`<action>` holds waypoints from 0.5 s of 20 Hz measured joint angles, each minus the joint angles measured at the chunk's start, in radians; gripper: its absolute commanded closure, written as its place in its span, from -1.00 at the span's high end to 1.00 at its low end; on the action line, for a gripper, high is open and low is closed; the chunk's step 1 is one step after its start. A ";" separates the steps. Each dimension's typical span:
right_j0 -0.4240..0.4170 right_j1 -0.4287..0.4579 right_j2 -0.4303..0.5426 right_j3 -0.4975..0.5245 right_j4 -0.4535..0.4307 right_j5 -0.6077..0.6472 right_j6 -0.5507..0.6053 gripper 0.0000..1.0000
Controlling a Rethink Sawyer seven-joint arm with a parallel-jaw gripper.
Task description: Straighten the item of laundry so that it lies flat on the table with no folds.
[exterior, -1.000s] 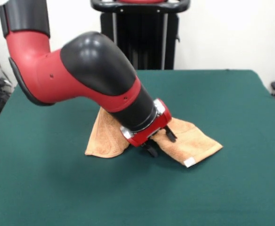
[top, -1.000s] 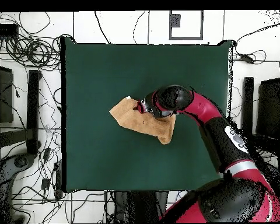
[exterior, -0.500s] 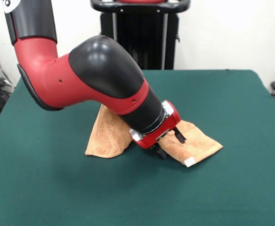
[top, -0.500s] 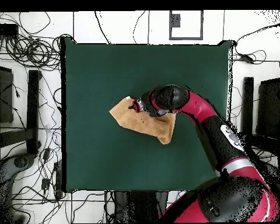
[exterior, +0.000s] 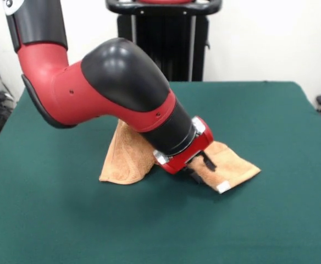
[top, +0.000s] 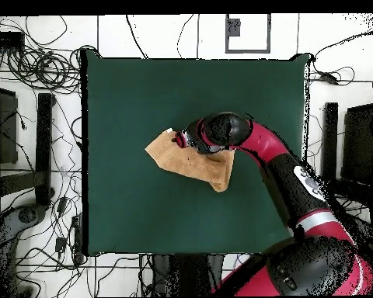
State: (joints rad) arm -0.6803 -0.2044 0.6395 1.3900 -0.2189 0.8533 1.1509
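The towel (exterior: 130,157) lies near the centre of the green surface (exterior: 270,220), still folded over itself, so most flattening remains; the gripper (exterior: 200,166) presses its 3 o'clock end, fingers spread, not pinching cloth.

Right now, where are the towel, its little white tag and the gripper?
towel (exterior: 128,157), front view, folded left part.
white tag (exterior: 223,187), front view, towel's near right corner.
gripper (exterior: 200,165), front view, between its fingertips.

Nubby terry towel (exterior: 128,158) on matt felt-like table (exterior: 270,220); glossy plastic arm (exterior: 114,82).
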 measured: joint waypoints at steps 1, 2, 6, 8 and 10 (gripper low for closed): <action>-0.001 -0.001 0.000 0.003 0.000 -0.006 0.000 -1.00; -0.002 -0.002 0.001 0.008 0.000 -0.018 0.000 -1.00; -0.007 -0.010 0.001 0.028 0.000 -0.063 0.000 -1.00; -0.008 -0.018 0.001 0.038 0.000 -0.079 0.000 -1.00; -0.008 -0.021 0.001 0.040 0.000 -0.083 0.000 -1.00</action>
State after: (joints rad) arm -0.6881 -0.2256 0.6400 1.4297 -0.2189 0.7700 1.1509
